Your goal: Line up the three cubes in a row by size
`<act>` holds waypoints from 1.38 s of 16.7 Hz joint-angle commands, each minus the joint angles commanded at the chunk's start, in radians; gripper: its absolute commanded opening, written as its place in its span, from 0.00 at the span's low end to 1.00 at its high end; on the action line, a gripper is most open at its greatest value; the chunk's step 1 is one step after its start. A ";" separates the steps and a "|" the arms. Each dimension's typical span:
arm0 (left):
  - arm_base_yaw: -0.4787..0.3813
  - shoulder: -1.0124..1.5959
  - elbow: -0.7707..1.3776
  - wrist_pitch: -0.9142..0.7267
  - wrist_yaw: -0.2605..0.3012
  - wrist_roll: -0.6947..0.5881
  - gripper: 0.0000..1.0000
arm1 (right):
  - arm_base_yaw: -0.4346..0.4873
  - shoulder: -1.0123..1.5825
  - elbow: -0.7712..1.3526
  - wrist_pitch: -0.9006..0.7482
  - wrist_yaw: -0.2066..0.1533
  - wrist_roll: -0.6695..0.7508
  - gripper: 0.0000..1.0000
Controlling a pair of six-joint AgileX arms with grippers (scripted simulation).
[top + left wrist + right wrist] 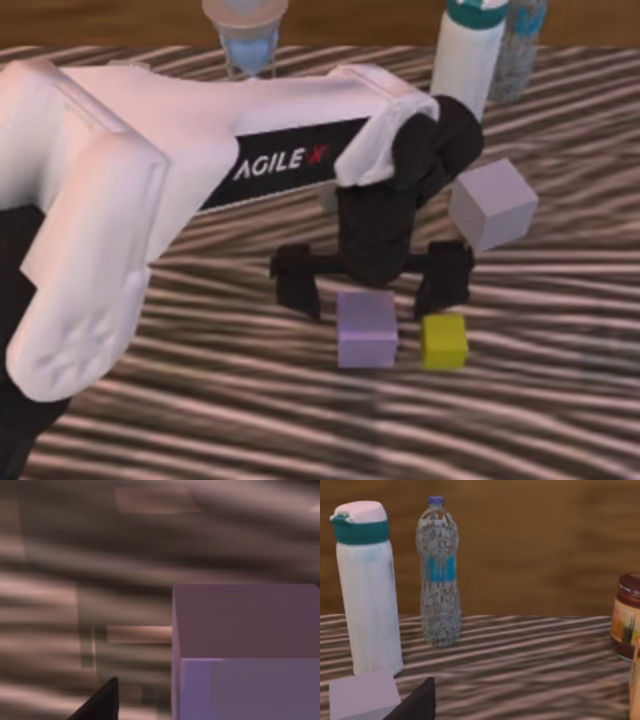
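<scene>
Top view: my left hand (370, 285) hangs over the striped worktop (520, 400), fingers spread wide and gripping nothing. The lilac-purple cube (367, 329) rests on the worktop just below the gap between the fingers; the small yellow cube (444, 341) sits close beside it on the right, under the right-hand finger. The largest pale lavender cube (492, 204) lies apart, farther back and to the right, near a white flask with a teal band (467, 55) and a clear water bottle (517, 45). My right hand (415, 702) shows only as one dark finger in its wrist view; I cannot tell its opening.
</scene>
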 joint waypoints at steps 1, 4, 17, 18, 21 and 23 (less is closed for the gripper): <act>0.003 -0.010 0.026 -0.042 0.000 -0.001 1.00 | 0.000 0.000 0.000 0.000 0.000 0.000 1.00; 0.011 -0.040 0.097 -0.144 0.000 -0.001 1.00 | 0.000 0.000 0.000 0.000 0.000 0.000 1.00; 0.117 -0.273 -0.098 -0.026 -0.011 0.027 1.00 | -0.001 0.267 0.259 -0.210 0.021 0.018 1.00; 0.146 -0.336 -0.152 0.008 -0.013 0.036 1.00 | 0.001 0.342 0.326 -0.266 0.027 0.020 1.00; 0.247 -0.581 -0.357 0.130 -0.018 0.079 1.00 | 0.010 0.615 0.554 -0.468 0.050 0.023 1.00; 0.321 -0.772 -0.516 0.222 -0.020 0.122 1.00 | 0.022 0.831 0.719 -0.621 0.067 0.021 1.00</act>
